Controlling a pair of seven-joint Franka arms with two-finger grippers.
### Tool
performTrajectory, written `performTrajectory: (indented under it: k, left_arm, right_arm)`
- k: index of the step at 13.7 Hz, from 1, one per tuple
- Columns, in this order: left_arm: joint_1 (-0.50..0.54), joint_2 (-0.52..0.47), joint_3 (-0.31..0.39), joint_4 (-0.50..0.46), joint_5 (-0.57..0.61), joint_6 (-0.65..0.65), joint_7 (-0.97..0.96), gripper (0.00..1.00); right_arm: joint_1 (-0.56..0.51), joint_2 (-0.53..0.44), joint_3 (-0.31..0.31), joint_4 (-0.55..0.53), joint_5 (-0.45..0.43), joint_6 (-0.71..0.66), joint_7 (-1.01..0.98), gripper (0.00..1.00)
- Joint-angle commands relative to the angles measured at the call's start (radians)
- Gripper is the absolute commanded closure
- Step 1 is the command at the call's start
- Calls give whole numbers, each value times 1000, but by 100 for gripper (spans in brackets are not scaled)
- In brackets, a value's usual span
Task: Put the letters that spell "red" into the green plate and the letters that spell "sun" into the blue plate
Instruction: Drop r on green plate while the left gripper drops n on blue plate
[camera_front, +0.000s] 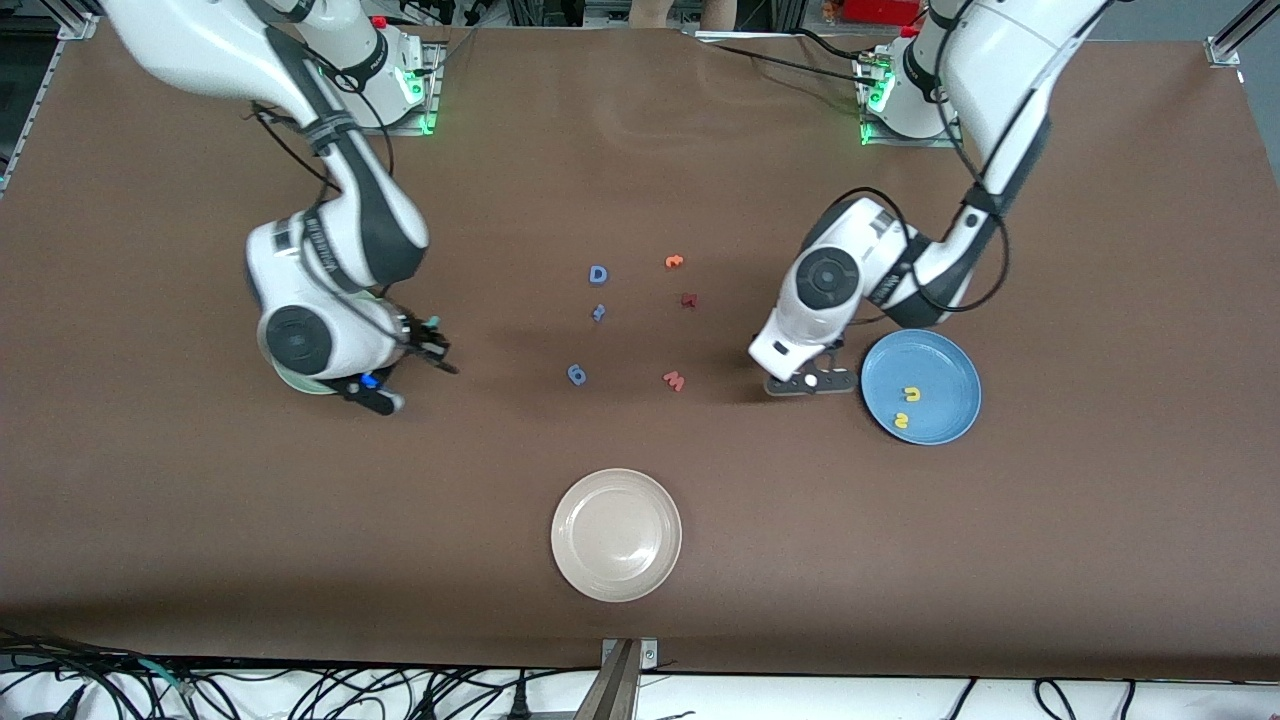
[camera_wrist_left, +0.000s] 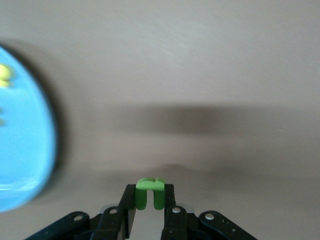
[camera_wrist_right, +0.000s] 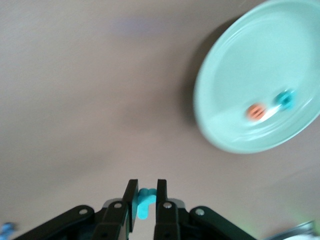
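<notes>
My right gripper (camera_wrist_right: 144, 184) is shut on the teal "r" (camera_wrist_right: 144, 202), over bare table beside the green plate (camera_wrist_right: 235, 65). That plate holds the orange "e" (camera_wrist_right: 256, 112) and the teal "d" (camera_wrist_right: 286, 98). In the front view the plate is only a sliver (camera_front: 300, 385) under the right wrist. My left gripper (camera_wrist_left: 149, 189) is shut on the olive-green "n" (camera_wrist_left: 142, 197), low over the table beside the blue plate (camera_front: 950, 360). The yellow "u" (camera_front: 911, 393) and yellow "s" (camera_front: 901, 421) lie in that plate.
Between the arms lie a blue "D" (camera_front: 598, 275), an orange letter (camera_front: 674, 262), a dark red letter (camera_front: 689, 300), two small blue letters (camera_front: 598, 313) (camera_front: 577, 375) and a pink "w" (camera_front: 674, 380). A cream plate (camera_front: 616, 535) sits nearest the front camera.
</notes>
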Motion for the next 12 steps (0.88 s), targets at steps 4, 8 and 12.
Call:
performTrajectory:
  k: [4, 8, 12]
  left_arm:
    - [177, 6, -4, 60, -32, -149, 341, 99]
    - [255, 30, 2, 65, -18, -140, 447, 98]
    - [272, 41, 5, 97, -18, -144, 440, 0]
  right_arm:
    - [-9, -8, -191, -84, 15, 31, -365, 100]
    - [-11, -4, -243, -216, 17, 207, -477, 100]
    - [-11, 9, -260, -293, 18, 341, -508, 100]
